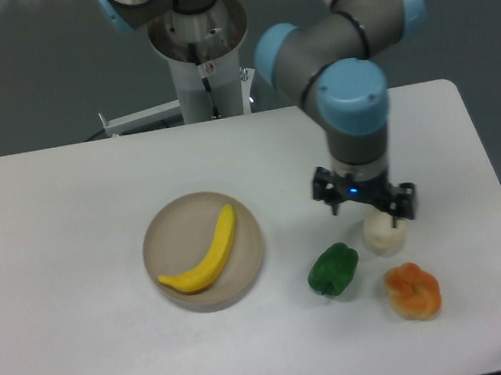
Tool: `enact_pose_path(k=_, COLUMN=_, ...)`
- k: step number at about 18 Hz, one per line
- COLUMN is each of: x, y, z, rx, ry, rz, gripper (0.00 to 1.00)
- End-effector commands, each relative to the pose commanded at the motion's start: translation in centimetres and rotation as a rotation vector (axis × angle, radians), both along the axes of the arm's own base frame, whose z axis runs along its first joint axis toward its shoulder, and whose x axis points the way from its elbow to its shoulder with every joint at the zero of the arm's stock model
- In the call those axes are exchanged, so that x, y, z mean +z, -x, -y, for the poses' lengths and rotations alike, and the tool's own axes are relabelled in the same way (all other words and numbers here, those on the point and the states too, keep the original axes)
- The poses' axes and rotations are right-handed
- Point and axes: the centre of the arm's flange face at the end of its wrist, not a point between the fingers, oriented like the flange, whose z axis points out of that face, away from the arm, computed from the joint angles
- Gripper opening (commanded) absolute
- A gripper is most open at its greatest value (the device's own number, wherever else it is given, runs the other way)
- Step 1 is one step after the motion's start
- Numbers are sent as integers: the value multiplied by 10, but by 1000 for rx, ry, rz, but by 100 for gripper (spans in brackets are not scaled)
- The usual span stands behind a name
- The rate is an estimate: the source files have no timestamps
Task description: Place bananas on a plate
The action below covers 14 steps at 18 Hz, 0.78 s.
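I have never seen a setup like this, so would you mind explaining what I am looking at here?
This is one robot arm bolted at the back of a white table, seen by a fixed camera looking down from the front. Its two-fingered hand is empty, with the fingers apart, and hangs above a pale whitish fruit. A yellow banana lies on a round tan plate. To the right sit a green pepper and a lumpy orange fruit.

Green pepper (333,269), white fruit (383,235), orange fruit (413,291).
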Motion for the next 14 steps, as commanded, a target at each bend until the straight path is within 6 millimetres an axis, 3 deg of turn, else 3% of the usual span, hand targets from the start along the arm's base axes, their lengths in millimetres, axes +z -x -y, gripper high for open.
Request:
enact_pose_path(k=5, x=-2, y=21, z=11, rx=-50, ry=17, rz=-7, gripper=100)
enact_pose_path(k=14, x=-5, y=31, z=10, rx=-54, ry=15, rz=-14, gripper=100)
